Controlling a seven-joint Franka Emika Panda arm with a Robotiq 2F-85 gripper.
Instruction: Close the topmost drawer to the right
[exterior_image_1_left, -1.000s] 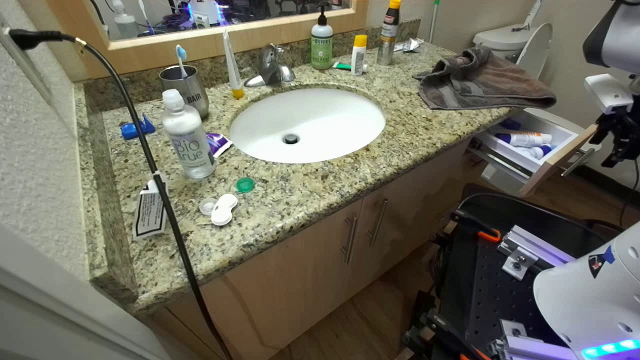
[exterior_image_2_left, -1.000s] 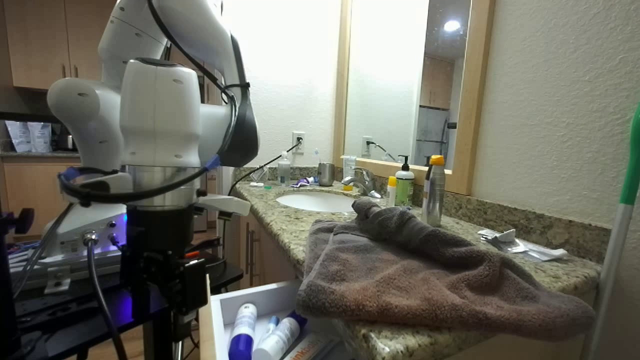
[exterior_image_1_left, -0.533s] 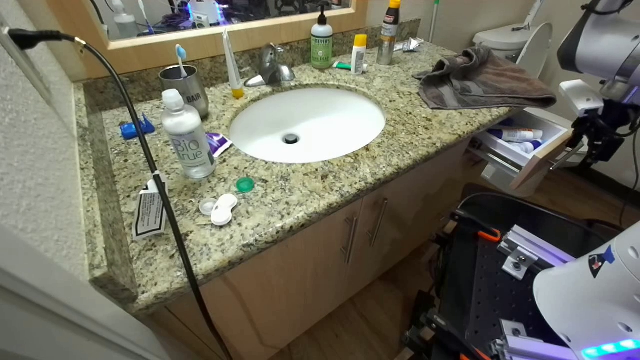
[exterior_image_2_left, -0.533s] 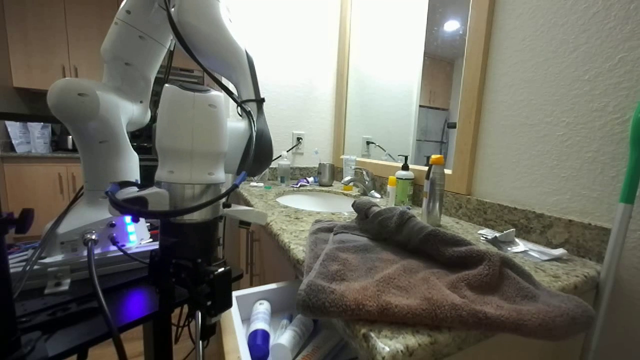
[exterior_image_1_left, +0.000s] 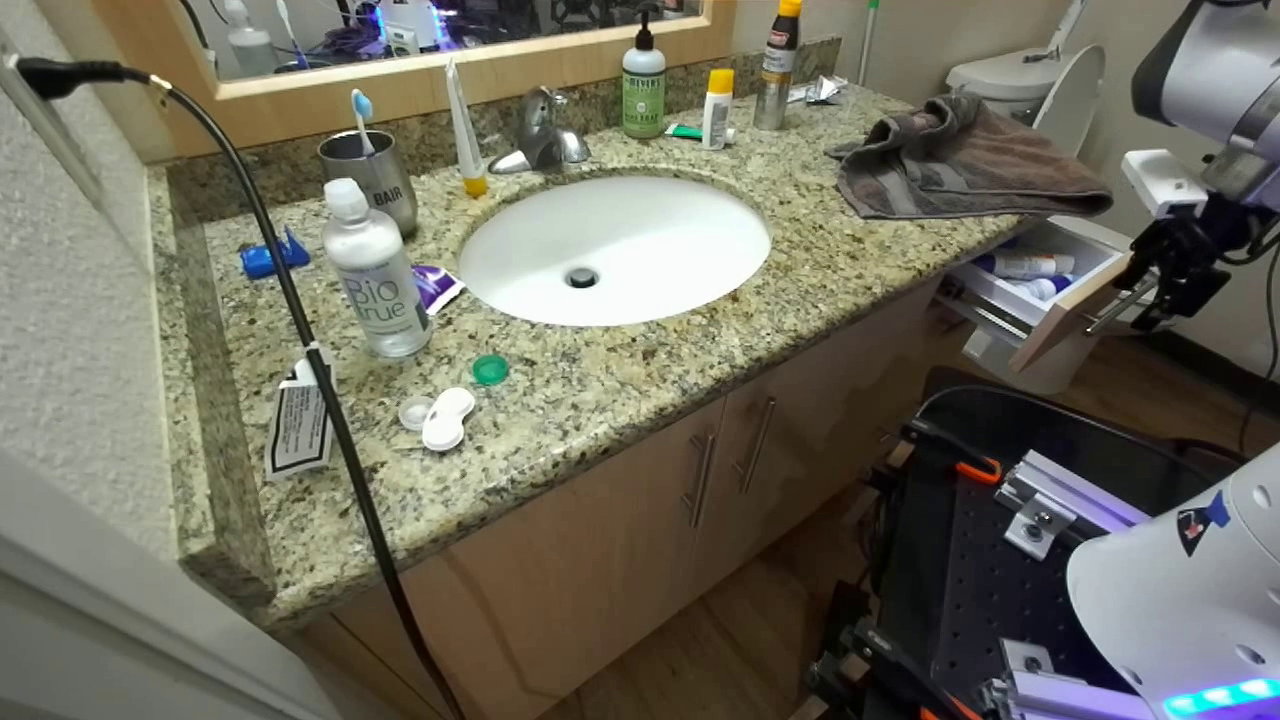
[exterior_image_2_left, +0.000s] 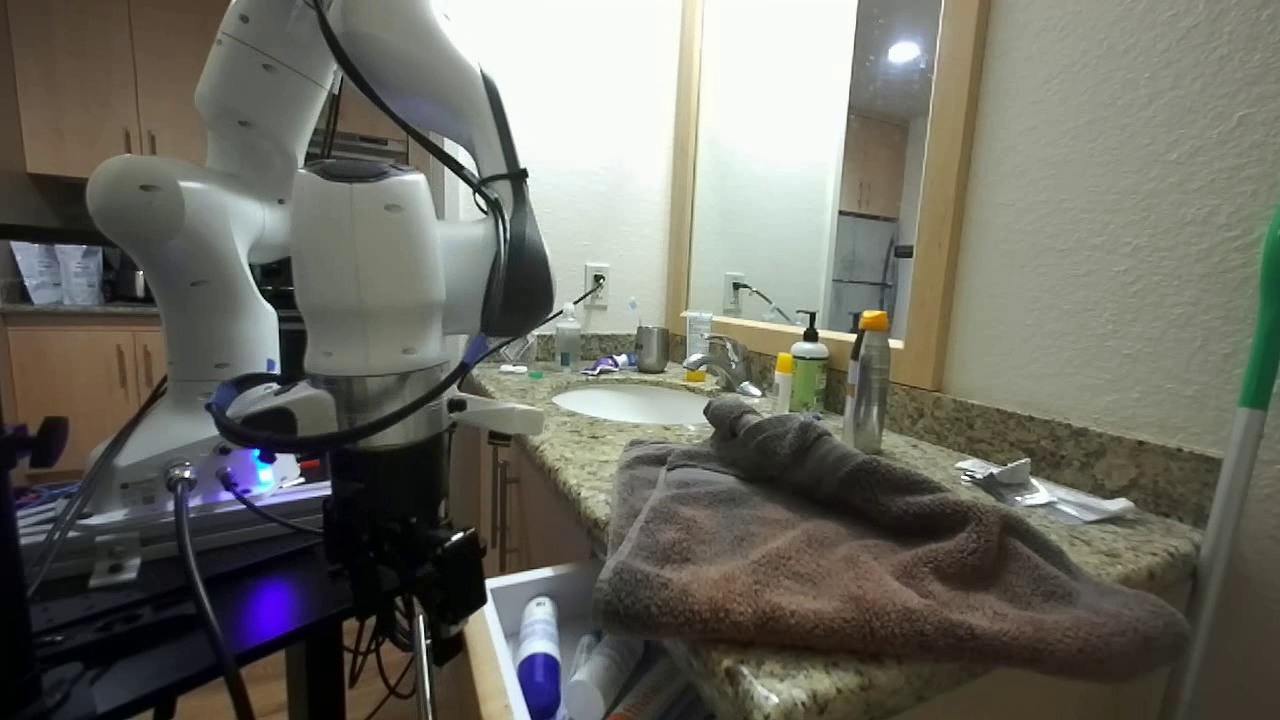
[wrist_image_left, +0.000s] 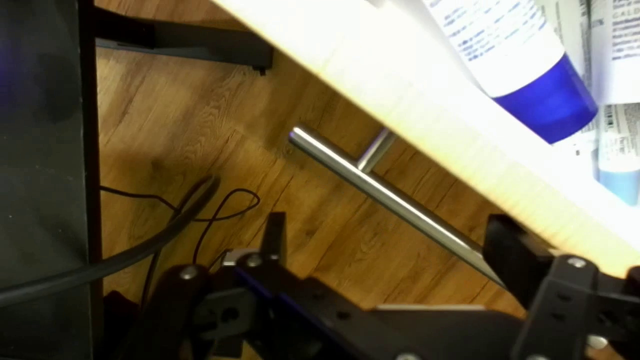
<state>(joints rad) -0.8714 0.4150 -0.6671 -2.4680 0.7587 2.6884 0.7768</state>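
Note:
The drawer (exterior_image_1_left: 1070, 312) under the counter's far right end is partly open. Its pale wooden front (wrist_image_left: 425, 115) runs diagonally across the wrist view, and it also shows in an exterior view (exterior_image_2_left: 482, 665). A metal bar handle (wrist_image_left: 410, 207) is on the front. My gripper (wrist_image_left: 390, 227) is open, with its fingers wide apart and nothing held. One finger lies at the drawer front and covers one end of the handle; I cannot tell if it presses on it. The gripper shows dark beside the drawer front in both exterior views (exterior_image_1_left: 1165, 290) (exterior_image_2_left: 430, 610).
Tubes with blue caps (wrist_image_left: 545, 95) lie in the drawer. A grey-brown towel (exterior_image_2_left: 860, 570) hangs over the counter edge above it. The robot's black cart (exterior_image_1_left: 1000, 560) stands before the cabinet. Cables (wrist_image_left: 220, 215) lie on the floor. A toilet (exterior_image_1_left: 1010, 80) stands beyond.
The drawer has slid further in toward the cabinet. The gripper has moved toward the counter along with the drawer front.

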